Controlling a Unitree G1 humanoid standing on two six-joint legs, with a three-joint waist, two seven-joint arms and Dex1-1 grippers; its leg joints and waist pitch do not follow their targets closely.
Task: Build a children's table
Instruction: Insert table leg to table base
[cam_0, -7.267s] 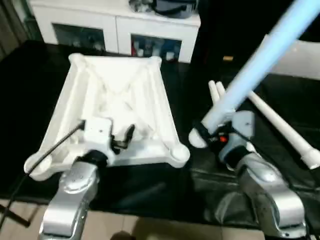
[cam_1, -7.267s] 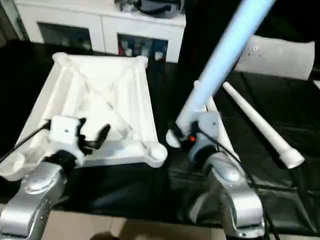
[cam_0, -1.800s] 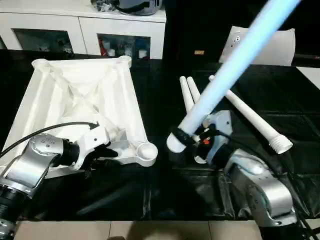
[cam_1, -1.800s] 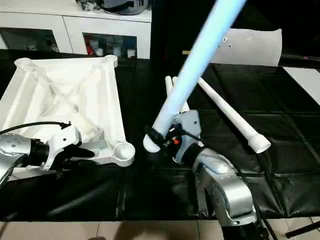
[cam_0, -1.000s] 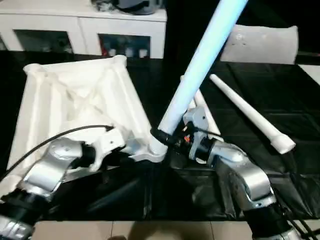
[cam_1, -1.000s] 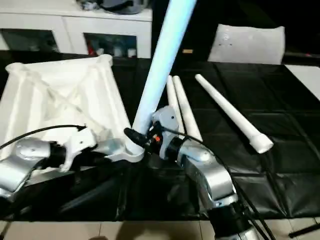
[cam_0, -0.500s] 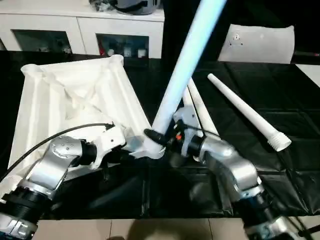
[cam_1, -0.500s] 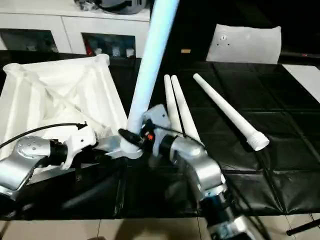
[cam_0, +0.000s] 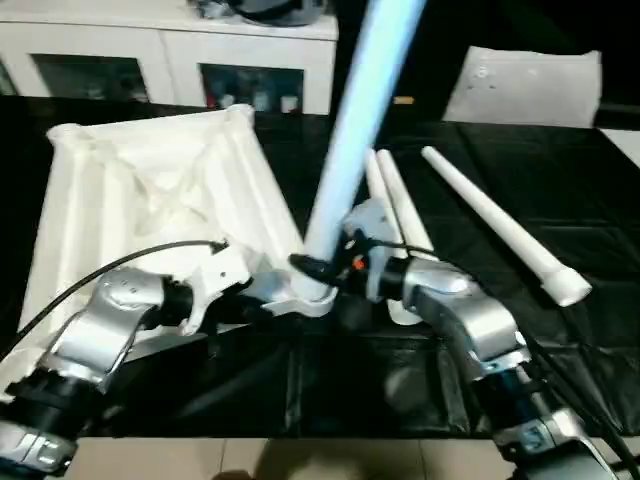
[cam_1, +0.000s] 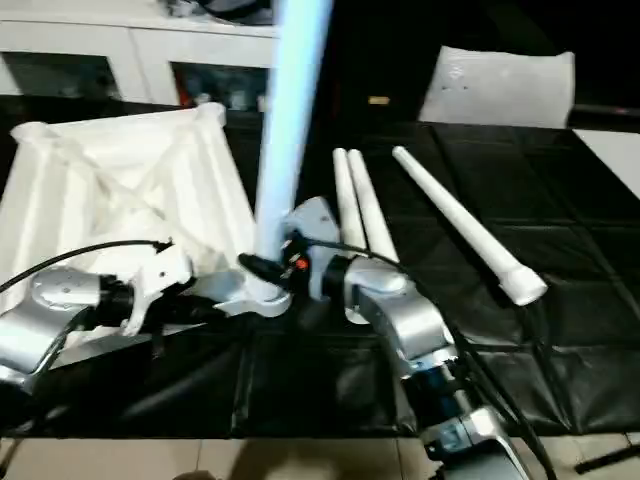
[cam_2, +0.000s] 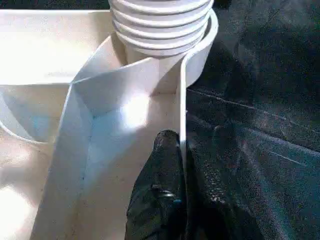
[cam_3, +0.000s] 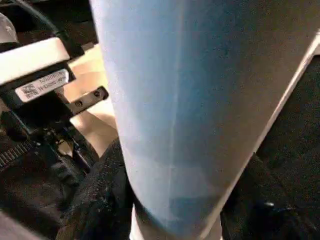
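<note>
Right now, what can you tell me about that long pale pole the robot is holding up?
It is a table leg, a long smooth tapered tube of white plastic, looking bluish close to the camera. It stands nearly upright, leaning slightly. Its ribbed lower end sits in the round corner socket of the upturned tabletop. The right gripper clasps it just above the socket, while the left gripper pinches the tabletop's rim beside it. Three more legs lie on the black cloth.

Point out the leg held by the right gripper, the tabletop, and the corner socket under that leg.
held leg (cam_0: 350, 140), left eye view, mid shaft.
tabletop (cam_0: 150, 190), left eye view, ribbed underside.
corner socket (cam_2: 200, 55), left wrist view, outer wall.
</note>
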